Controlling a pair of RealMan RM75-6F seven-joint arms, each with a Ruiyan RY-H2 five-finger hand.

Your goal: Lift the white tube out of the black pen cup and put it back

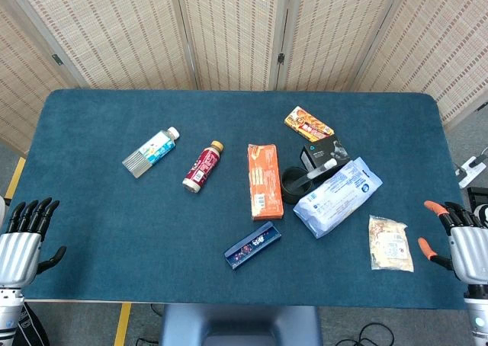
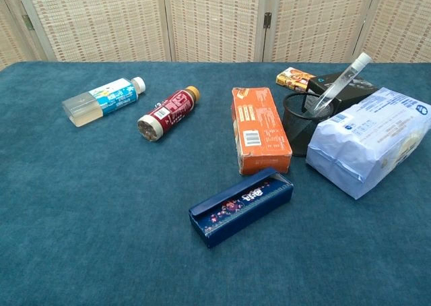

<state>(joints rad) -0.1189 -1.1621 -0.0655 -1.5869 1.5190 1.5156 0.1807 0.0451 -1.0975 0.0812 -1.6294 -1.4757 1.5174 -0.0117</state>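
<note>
White tube [image 2: 342, 83] in black pen cup [image 2: 300, 123], two bottles, both hands open

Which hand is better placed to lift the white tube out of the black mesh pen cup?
Probably the right hand: the black mesh pen cup holding the white tube stands on its side of the blue table.

wall: woven folding screen [image 1: 229, 33] | table [image 1: 99, 224]: blue cloth
</note>
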